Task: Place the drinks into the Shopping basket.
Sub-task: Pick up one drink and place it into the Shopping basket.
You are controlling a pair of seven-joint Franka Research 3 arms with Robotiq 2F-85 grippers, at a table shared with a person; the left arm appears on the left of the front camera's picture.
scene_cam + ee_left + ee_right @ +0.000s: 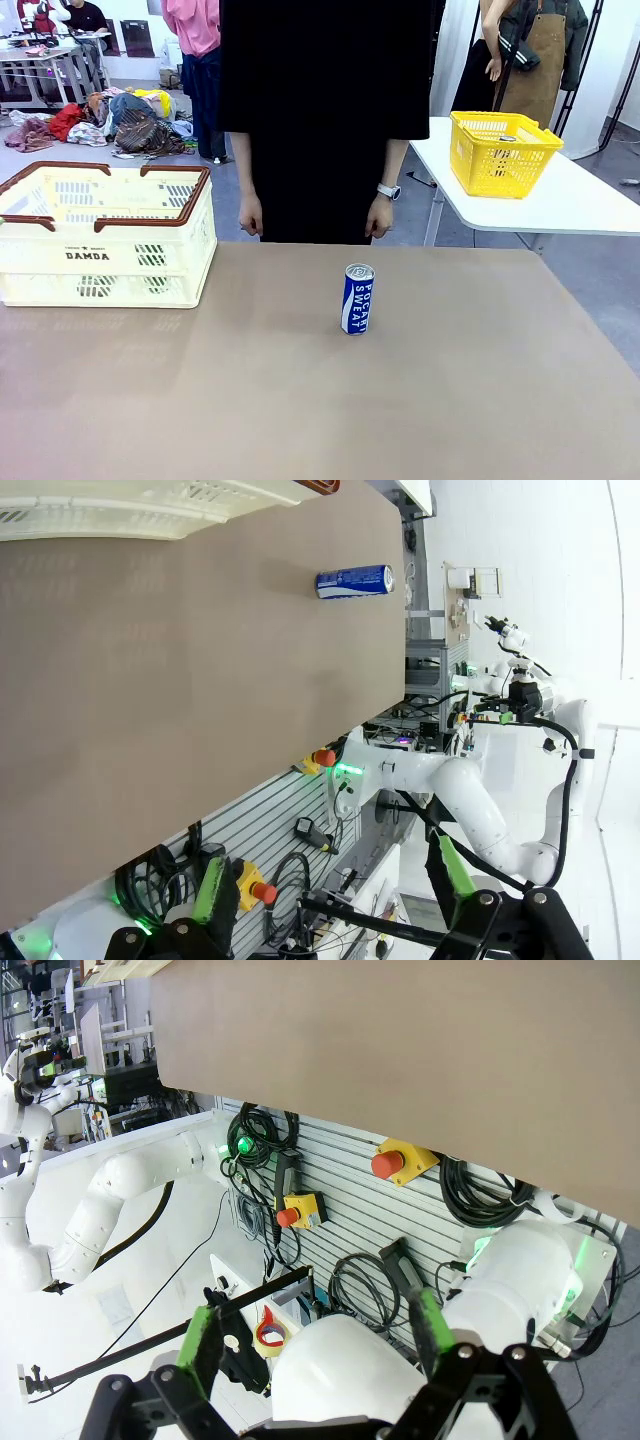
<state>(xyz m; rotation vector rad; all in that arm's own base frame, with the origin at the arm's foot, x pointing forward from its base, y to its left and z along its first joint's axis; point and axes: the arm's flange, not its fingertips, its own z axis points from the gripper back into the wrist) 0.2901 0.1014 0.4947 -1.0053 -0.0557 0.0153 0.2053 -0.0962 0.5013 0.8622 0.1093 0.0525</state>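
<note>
Standing upright on the table (470, 400), a blue-and-white can (358, 298) is sitting well to the right of the cream basket (105, 235). The left gripper (330, 875) and right gripper (315, 1340) are both gaping wide, holding nothing.

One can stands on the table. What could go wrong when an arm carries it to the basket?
The Pocari Sweat can is slim and upright; a bump while grasping may knock it over. The person's hands hang just behind it, near an arm's path. The DAMDA basket has tall walls; a low carry might hit its brown rim.
</note>
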